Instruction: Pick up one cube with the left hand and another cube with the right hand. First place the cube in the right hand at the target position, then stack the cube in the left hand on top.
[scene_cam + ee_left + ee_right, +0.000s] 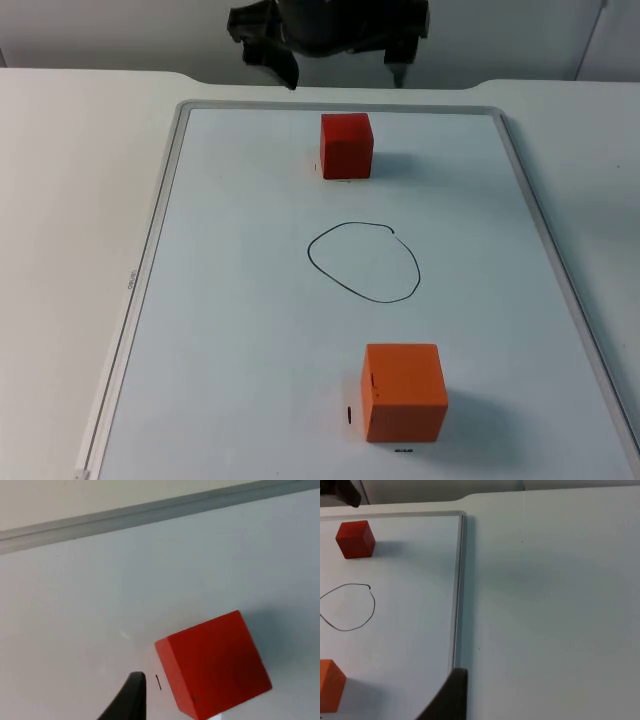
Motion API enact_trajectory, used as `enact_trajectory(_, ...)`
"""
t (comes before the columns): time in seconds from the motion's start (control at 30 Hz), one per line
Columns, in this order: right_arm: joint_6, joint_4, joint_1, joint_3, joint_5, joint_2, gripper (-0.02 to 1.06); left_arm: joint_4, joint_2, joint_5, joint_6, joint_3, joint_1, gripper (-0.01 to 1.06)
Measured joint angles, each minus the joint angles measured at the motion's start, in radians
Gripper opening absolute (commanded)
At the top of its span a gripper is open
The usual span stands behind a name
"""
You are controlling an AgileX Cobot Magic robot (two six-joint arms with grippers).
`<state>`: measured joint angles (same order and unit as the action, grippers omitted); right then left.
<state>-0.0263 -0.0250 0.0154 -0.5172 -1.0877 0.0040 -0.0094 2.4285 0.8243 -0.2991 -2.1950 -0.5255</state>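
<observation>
A red cube (347, 146) sits near the far edge of the whiteboard (230, 300), and the left wrist view shows it close up (212, 665). An orange cube (403, 392) rests near the front edge, to the right of centre. Between them a black hand-drawn circle (363, 261) marks the board. My left gripper (280, 65) hangs above the board's far edge, just left of and behind the red cube, holding nothing. My right gripper (397, 62) hovers outside the top view. The right wrist view takes in the red cube (355, 539), circle (347, 607) and orange cube (330, 685).
The whiteboard's raised grey frame (160, 200) runs round its edges, with the frame rail (458, 590) seen from the right wrist. Bare white table (60, 200) lies on both sides. The grey partition wall (100, 30) stands behind.
</observation>
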Motion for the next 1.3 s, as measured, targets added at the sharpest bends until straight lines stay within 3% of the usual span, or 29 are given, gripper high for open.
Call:
enact_trajectory(0.33,0.0,0.0,0.0,0.0,0.0,0.0,1.04,0.015,0.088,0.002,-0.051,-0.078,-0.019,1.04)
enact_trajectory(0.97,0.0,0.0,0.0,0.0,0.0,0.0,1.04,0.03,0.154,-0.042,-0.069,-0.077,-0.02,1.02)
enact_trajectory(1.1,0.0,0.0,0.0,0.0,0.0,0.0,1.04,0.03,0.154,-0.046,-0.069,-0.077,-0.02,0.79)
enact_trajectory(1.13,0.0,0.0,0.0,0.0,0.0,0.0,1.04,0.03,0.154,-0.048,-0.069,-0.077,-0.02,0.79)
enact_trajectory(1.27,0.0,0.0,0.0,0.0,0.0,0.0,1.04,0.032,0.155,-0.054,-0.069,-0.077,-0.02,0.45)
enact_trajectory(1.3,0.0,0.0,0.0,0.0,0.0,0.0,1.04,0.032,0.155,-0.056,-0.069,-0.077,-0.02,0.45)
